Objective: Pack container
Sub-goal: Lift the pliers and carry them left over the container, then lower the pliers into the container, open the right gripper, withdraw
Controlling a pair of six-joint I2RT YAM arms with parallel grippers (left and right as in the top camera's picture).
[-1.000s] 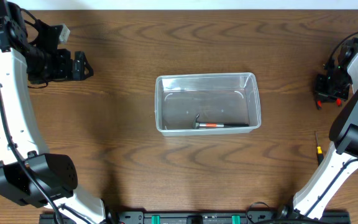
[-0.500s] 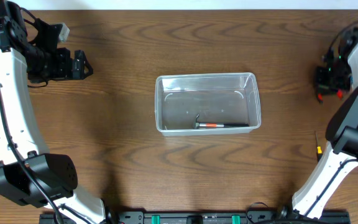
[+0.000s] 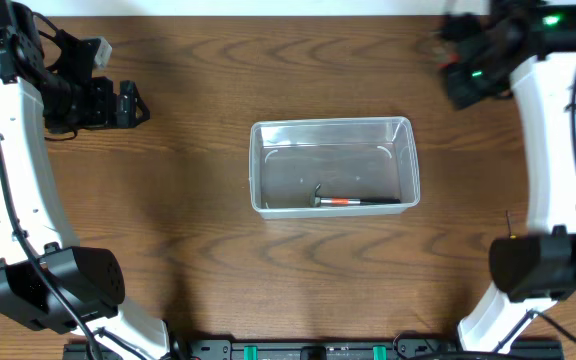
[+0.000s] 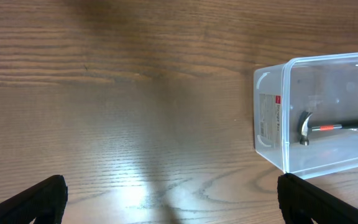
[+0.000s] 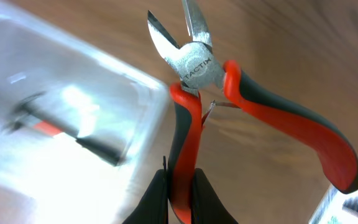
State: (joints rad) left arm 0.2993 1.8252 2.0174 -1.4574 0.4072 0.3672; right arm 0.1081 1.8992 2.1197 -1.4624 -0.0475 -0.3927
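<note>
One container (image 3: 330, 125) beside right gripper (image 5: 179, 186)

The clear plastic rectangular container (image 3: 298, 165) with rounded corners and a rim stands upright and open in the middle of the wooden surface (image 3: 198, 260), its long sides running left to right. One short wall carries a white label (image 4: 270, 117) with a small red mark.

On its floor lies a small hammer (image 3: 353, 201) with a metal head and a black handle with an orange-red band. It lies flat along the near long wall, head toward the left.

A pair of red-and-dark-grey-handled cutting pliers (image 5: 194, 65), its head marked TACTIX, hangs in the air just beside a corner of the container. One handle is clamped in the right pincer (image 5: 179, 186); the other splays out, and the blades stand apart.
</note>
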